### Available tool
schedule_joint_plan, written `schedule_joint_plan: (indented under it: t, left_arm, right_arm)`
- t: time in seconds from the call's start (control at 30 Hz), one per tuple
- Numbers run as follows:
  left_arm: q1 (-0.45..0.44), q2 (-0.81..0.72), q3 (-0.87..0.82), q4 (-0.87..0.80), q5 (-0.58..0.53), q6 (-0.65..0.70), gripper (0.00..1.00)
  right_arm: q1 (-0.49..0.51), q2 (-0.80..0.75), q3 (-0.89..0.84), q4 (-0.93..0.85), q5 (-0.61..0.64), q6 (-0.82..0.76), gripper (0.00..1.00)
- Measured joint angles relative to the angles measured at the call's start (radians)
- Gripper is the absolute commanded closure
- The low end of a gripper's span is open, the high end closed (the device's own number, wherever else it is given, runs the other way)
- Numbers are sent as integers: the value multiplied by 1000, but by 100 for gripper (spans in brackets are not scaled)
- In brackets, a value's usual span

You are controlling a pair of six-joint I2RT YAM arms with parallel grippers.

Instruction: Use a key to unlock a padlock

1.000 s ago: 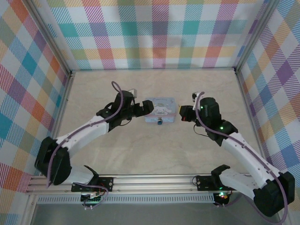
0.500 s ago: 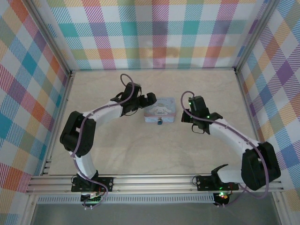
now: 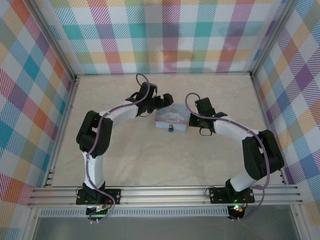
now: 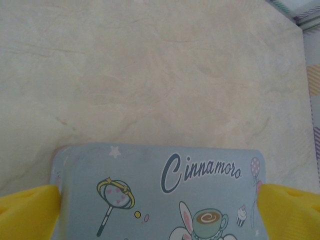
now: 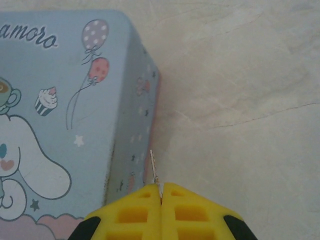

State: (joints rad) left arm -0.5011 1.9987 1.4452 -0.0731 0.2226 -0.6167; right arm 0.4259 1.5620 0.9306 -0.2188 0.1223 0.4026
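Observation:
The padlock is a tiny piece hanging at the near side of the pale blue cartoon tin. My left gripper is open at the tin's far left end. In the left wrist view its yellow fingertips stand on either side of the tin's lid, and the left gripper holds nothing. My right gripper is beside the tin's right side. Seen from the right wrist, the right gripper is shut on the key, whose thin blade points forward along the tin's side wall.
The tin stands near the middle of a pale marbled table. Checked cloth walls and metal frame posts enclose the table on three sides. A rail with both arm bases runs along the near edge.
Both arms have stretched forward and closed in on the tin. The left gripper now straddles its far left end; the right gripper, still shut on the key, has come alongside its right wall.

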Motion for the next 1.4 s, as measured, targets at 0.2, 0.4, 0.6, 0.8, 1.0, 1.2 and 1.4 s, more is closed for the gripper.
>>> schedule_joint_plan:
  t: [0.2,0.4,0.6,0.8,1.0,1.2,1.4]
  left_arm:
    - [7,20,31,-1,9,3,0]
    - [34,-85,-110,4,-1,8,0]
    - [40,-313,-309,26,-5,31,0]
    - [30,-472,-510,138,76,30,0]
    - [-35,-483,-657,273,104,29,0]
    - [-142,-397,-788,558,71,72,0]
    - [-192,-283,-771,709,8,148,0]
  right_arm:
    - [35,1,-1,-7,-18,8,100]
    - [39,-50,-9,-42,-2,7,100]
    - [31,-122,22,-105,34,-9,100]
    - [-12,-48,213,-160,33,-69,100]
    - [-51,159,455,-189,8,-122,100]
    - [-60,367,651,-246,-21,-159,100]
    - [-60,501,792,-307,-41,-186,100]
